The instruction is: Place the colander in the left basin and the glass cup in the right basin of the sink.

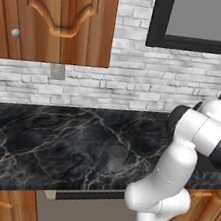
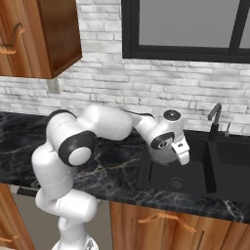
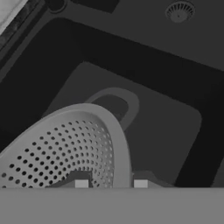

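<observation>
Clamped on the colander [image 3: 65,148] rim, end effector [image 3: 110,183] hangs over the left basin [image 2: 195,168].

colander [image 3: 65,148] over left basin [image 2: 166,176] — cup [image 1: 117,157] on counter [image 1: 41,142]

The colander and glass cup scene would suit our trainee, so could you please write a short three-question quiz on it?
1. True or false: the glass cup stands on the counter.
2. What does the gripper hold: A colander, B cup, C nothing?
3. Fill in: the colander hangs over the ___ basin of the sink.

Key: 1 true; 2 A; 3 left.
</observation>
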{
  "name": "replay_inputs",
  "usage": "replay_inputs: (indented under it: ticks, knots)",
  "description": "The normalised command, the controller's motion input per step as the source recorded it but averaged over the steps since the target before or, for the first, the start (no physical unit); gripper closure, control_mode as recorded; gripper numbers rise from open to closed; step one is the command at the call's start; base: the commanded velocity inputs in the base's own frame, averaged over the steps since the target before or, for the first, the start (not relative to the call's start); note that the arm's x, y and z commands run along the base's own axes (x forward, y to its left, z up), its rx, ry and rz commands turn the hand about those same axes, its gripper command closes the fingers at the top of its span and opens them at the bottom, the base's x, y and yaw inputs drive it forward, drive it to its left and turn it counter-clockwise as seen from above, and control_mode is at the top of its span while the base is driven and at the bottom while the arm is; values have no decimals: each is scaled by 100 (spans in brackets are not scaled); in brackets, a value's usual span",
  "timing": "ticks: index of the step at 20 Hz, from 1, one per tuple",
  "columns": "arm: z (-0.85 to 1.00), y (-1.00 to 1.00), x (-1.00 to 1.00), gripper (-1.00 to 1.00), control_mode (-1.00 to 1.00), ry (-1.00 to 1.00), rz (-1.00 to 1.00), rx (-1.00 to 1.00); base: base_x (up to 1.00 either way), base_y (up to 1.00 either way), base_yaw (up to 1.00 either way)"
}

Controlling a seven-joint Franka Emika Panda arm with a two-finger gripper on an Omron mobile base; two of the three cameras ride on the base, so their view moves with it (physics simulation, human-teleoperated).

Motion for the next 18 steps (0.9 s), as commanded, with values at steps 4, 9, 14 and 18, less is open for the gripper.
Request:
replay_inputs:
  ticks: [4, 9, 14, 18]
  knots:
    - [-11, -22, 8, 100, -100, -1, -12, 0, 0, 0, 0]
    - [-28, -4, 4, 100, -100, -4, -6, -4, 0, 0, 0]
    - [-19, -1, 0, 100, -100, -4, -13, -2, 0, 0, 0]
    - [-1, 0, 5, 100, -100, 0, -26, 0, 0, 0, 0]
